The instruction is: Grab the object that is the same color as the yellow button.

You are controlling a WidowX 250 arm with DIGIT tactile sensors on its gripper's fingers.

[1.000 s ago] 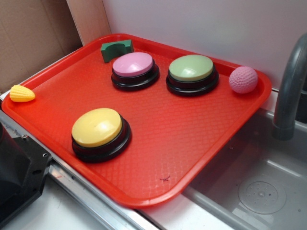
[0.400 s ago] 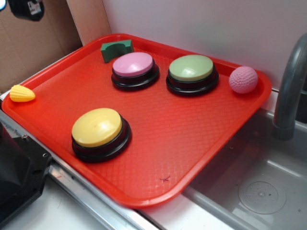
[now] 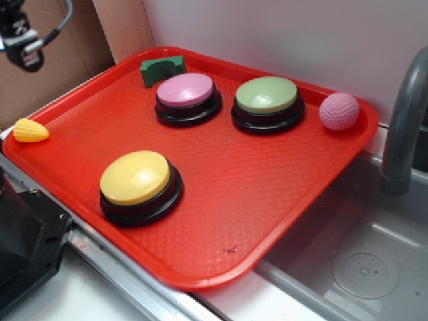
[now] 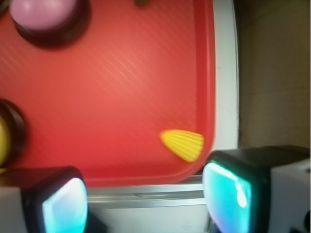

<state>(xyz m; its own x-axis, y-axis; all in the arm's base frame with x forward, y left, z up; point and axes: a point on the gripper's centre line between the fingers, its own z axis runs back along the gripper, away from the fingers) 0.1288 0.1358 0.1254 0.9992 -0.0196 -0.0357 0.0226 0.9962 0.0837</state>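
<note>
**Exterior view: approach under way, nothing grasped yet**

You have the gripper (image 3: 23,57) high above the far left corner of the red tray (image 3: 267,200), well clear of everything on it. From the wrist view the fingers (image 4: 63,204) are spread apart and empty, with open space between them.

Your target, the yellow corn toy (image 3: 30,130), lies on its side at the tray's left corner, touching or just inside the rim; nothing lies beside it. In the wrist view it sits ahead of the fingers and closer to the right-hand one, so you are not centred over it. It matches the yellow button (image 3: 137,179), which stands well apart, nearer the front edge. The pink button (image 3: 187,93), green button (image 3: 267,97) and pink ball (image 3: 339,111) are not yours to take.

As far as the task goes, nothing is done: you have still to line up, descend and close on the toy. The raised rim beside it looks likely to crowd one finger.
</note>
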